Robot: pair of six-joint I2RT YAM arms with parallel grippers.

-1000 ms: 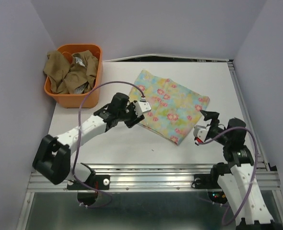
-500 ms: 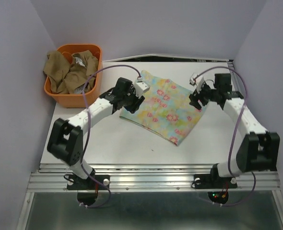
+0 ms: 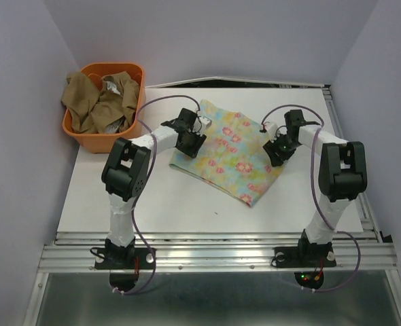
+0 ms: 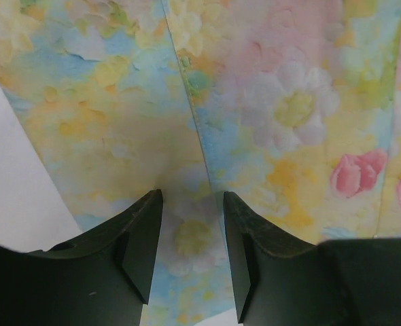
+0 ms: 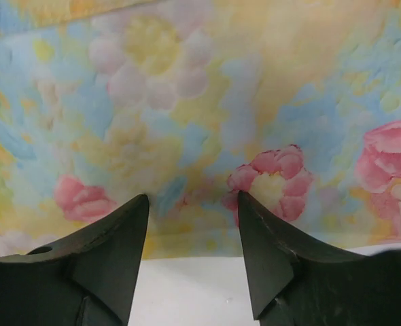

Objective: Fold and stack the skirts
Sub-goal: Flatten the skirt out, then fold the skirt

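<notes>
Top: floral skirt (image 3: 231,153) flat on table (image 3: 153,197), left gripper (image 3: 191,138) and right gripper (image 3: 275,151) at opposite edges (probably staging a fold)
Left wrist: jaws half-open astride crease (image 4: 194,115), nothing clamped
Right wrist: jaws half-open over hem, nothing clamped

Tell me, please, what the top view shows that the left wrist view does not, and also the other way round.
Only the top view: the orange basket with tan cloth in it, the right gripper, and the whole floral skirt lying flat.
Only the left wrist view: a fine seam running down the cloth towards the left gripper, whose jaws stand apart.
Both: the floral skirt, the left gripper at its edge, and the white table.
</notes>
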